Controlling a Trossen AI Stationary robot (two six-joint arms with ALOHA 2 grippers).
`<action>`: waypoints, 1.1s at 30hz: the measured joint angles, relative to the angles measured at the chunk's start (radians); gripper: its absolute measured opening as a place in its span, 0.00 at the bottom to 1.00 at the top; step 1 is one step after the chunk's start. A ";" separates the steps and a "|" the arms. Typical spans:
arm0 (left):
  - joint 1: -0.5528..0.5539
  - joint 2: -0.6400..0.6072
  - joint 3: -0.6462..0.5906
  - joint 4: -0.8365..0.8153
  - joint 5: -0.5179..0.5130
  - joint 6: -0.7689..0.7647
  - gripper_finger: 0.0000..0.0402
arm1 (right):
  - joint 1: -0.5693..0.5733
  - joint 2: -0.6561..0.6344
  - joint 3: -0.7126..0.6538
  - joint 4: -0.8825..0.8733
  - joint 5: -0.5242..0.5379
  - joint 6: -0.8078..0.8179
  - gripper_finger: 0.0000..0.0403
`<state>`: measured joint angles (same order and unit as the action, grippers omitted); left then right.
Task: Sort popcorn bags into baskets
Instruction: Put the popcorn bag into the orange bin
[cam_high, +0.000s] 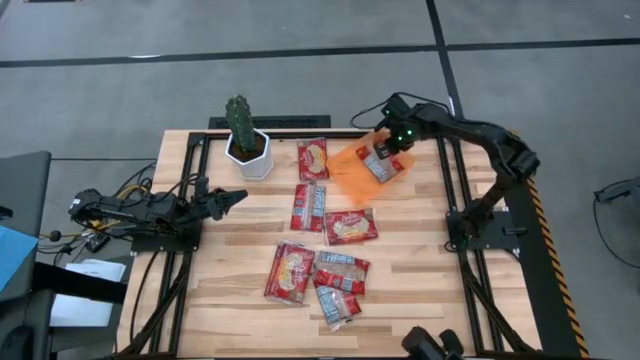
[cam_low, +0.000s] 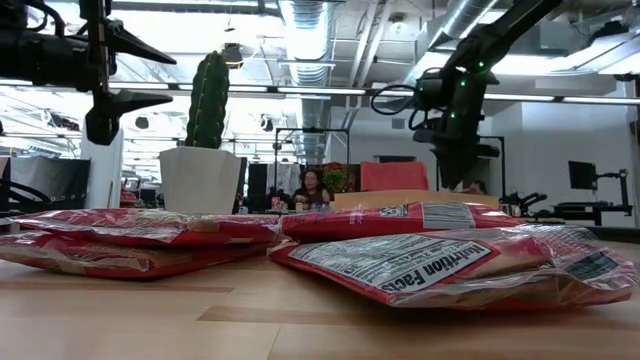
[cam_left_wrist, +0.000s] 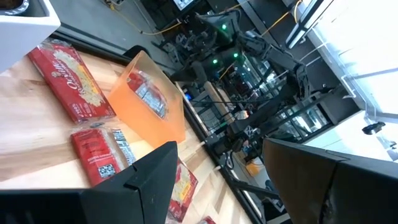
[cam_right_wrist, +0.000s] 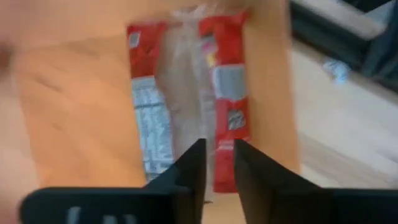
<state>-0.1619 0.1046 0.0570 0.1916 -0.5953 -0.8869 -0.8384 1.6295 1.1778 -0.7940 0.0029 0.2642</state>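
The orange tray (cam_high: 345, 172) sits at the table's far right, also seen in the left wrist view (cam_left_wrist: 134, 112) and right wrist view (cam_right_wrist: 74, 112). One red popcorn bag (cam_high: 380, 165) lies in it, back side up (cam_right_wrist: 186, 93). My right gripper (cam_high: 392, 146) hangs over the tray's far side (cam_low: 455, 172), its fingers nearly together (cam_right_wrist: 219, 152). Several more red bags lie flat on the wood, among them (cam_high: 313, 158), (cam_high: 308, 207), (cam_high: 350, 226) and a near cluster (cam_high: 315, 280). My left gripper (cam_high: 240, 198) waits open at the table's left (cam_low: 135, 72). My right gripper comes from above, pointing down, clear above the bag, with nothing in the narrow gap between its fingertips (cam_right_wrist: 191, 167). The whole bag lies on the tray floor.
A white pot with a green cactus (cam_high: 248, 150) stands at the far left of the table, close to my left gripper. The front bags fill the near foreground in the low view (cam_low: 430, 265). Bare wood shows on the right half (cam_high: 420, 250). People sit in the room beyond.
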 joint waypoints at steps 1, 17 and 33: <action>0.000 0.000 0.000 -0.003 -0.001 -0.006 0.56 | -0.005 -0.001 0.009 0.002 0.000 0.000 0.31; 0.000 0.000 0.000 -0.023 -0.018 -0.030 0.56 | 0.476 -0.376 -0.077 -0.102 -0.151 0.381 0.48; 0.000 0.000 0.000 -0.054 -0.011 -0.129 0.56 | 0.724 -0.380 -0.631 0.508 0.054 0.974 0.65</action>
<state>-0.1623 0.1045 0.0570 0.1373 -0.6060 -1.0163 -0.1139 1.2493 0.5472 -0.2860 0.0573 1.2381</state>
